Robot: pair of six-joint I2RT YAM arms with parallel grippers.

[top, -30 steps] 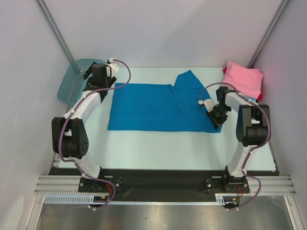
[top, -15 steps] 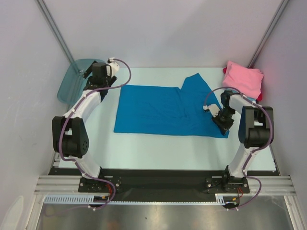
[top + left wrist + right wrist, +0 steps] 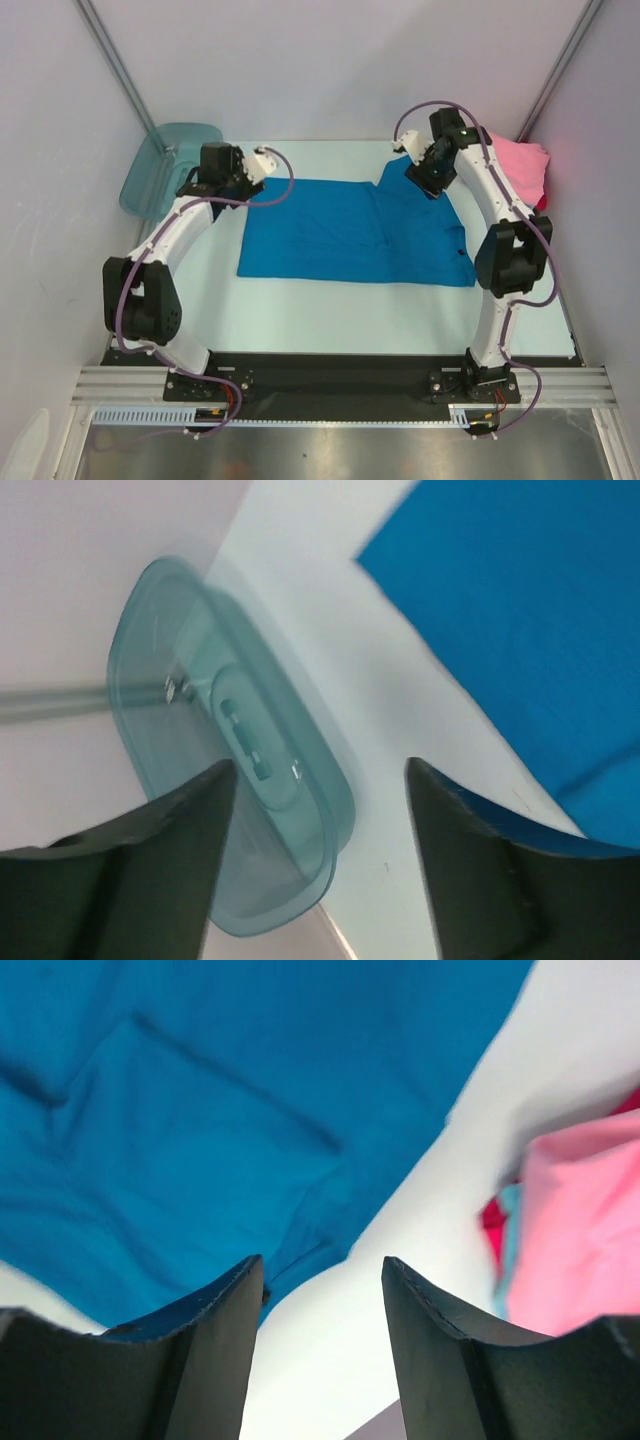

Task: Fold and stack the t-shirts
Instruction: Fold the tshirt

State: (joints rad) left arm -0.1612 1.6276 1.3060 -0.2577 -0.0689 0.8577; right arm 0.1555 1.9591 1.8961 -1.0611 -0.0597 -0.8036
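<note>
A bright blue t-shirt (image 3: 350, 235) lies spread flat across the middle of the table, one sleeve (image 3: 400, 170) pointing to the back. A folded pink t-shirt (image 3: 520, 165) rests at the back right on a pile with red and light blue edges (image 3: 497, 1228). My left gripper (image 3: 240, 188) hovers by the blue shirt's back left corner, open and empty (image 3: 320, 860). My right gripper (image 3: 420, 178) is raised over the sleeve, open with nothing between its fingers (image 3: 322, 1350). The right wrist view shows the blue cloth (image 3: 200, 1110) and the pink shirt (image 3: 580, 1230) below.
A translucent teal plastic tub (image 3: 165, 160) leans against the left wall at the back; it also fills the left part of the left wrist view (image 3: 230, 810). Grey walls close in both sides and the back. Bare white table (image 3: 330, 310) lies in front of the shirt.
The right gripper pulled the blue shirt rightward, let go of its right edge, opened, and swung back over the sleeve. The left gripper moved right toward the shirt's corner and narrowed somewhat.
</note>
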